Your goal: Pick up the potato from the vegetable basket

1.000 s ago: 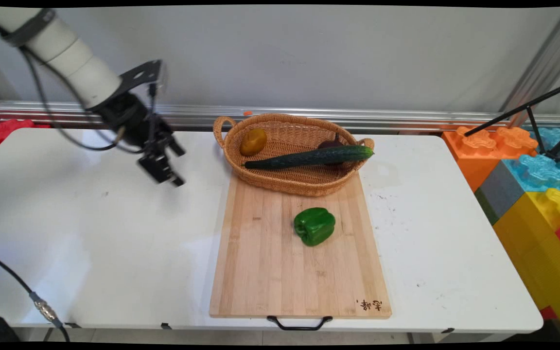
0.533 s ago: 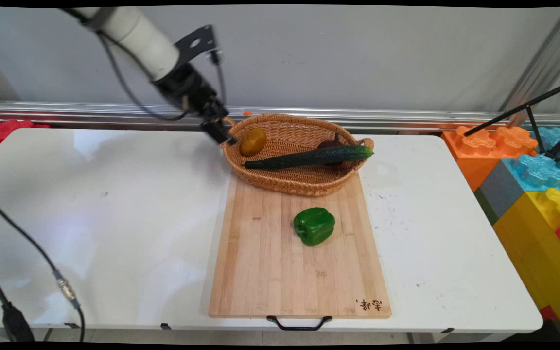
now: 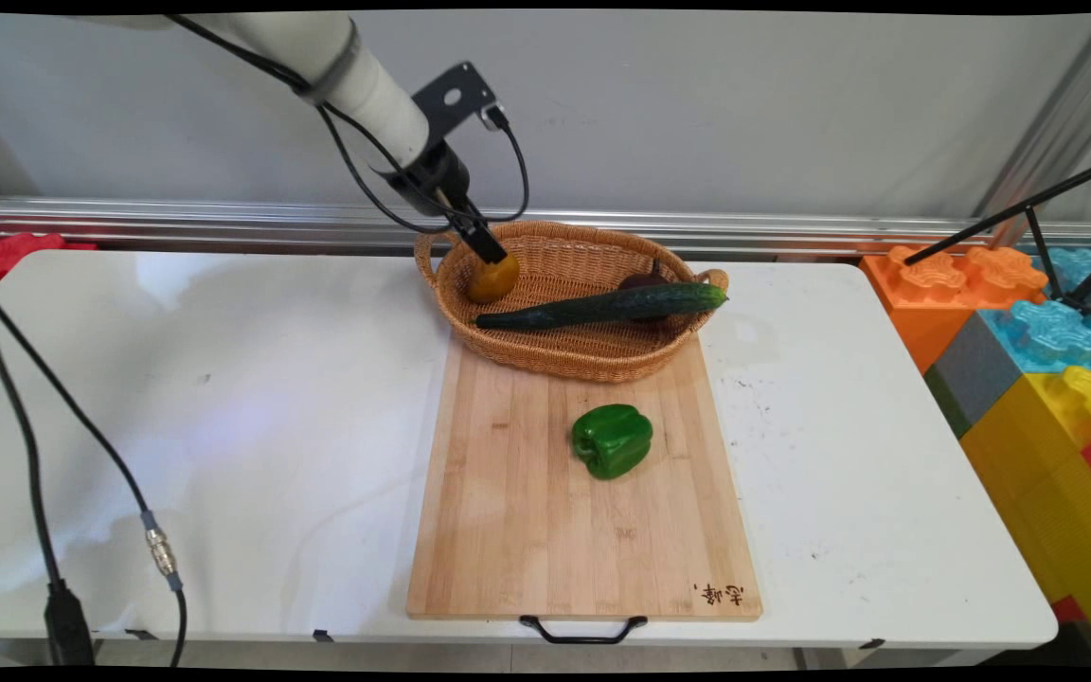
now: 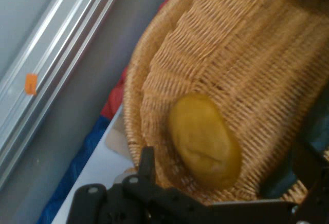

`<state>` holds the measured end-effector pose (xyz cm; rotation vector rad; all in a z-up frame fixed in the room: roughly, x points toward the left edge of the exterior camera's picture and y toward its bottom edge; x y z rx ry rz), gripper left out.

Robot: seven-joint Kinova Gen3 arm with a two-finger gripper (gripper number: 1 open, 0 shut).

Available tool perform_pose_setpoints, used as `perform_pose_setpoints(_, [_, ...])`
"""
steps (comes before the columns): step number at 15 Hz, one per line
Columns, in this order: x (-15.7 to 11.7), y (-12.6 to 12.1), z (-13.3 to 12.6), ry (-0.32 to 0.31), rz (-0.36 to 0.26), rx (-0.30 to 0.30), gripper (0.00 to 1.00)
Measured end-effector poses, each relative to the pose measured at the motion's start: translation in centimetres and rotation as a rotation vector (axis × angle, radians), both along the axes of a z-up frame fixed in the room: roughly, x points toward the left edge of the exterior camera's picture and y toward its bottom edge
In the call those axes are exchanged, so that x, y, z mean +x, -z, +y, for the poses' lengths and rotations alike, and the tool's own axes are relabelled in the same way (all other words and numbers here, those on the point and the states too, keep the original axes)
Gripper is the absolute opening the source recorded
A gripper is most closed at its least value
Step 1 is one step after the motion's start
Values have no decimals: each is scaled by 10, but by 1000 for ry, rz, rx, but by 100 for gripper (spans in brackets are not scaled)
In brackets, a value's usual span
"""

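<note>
Board [image 3: 545, 511]: dark burnt mark at near right corner, characters not legible. No other writing readable.

Arm slants down from upper left, over basket's [image 3: 593, 360] left end. Gripper [image 3: 491, 252] points down-right at potato [image 3: 494, 278], tip at its top edge. Fingers spread wide either side of potato in hand view; contact not clear.

Potato lies inside basket, left end, near wall. Cucumber [image 3: 602, 307] lies across basket, right tip over rim. Dark item [image 3: 642, 281] behind cucumber. Pepper [image 3: 613, 440] on board, well apart.
</note>
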<state>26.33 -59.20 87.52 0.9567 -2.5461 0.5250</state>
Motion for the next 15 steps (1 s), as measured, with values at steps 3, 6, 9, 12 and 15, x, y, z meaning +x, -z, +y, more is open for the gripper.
perform_pose_setpoints(3, [-4,24,-12,-66,-15,19,100])
perform_pose_setpoints(6, [-12,46,-24,-106,-7,33,100])
perform_pose_setpoints(9, [-21,59,-32,-122,10,40,100])
perform_pose_setpoints(12, [-31,70,-39,-130,24,47,100])
perform_pose_setpoints(15, [-35,76,-43,-136,25,50,100])
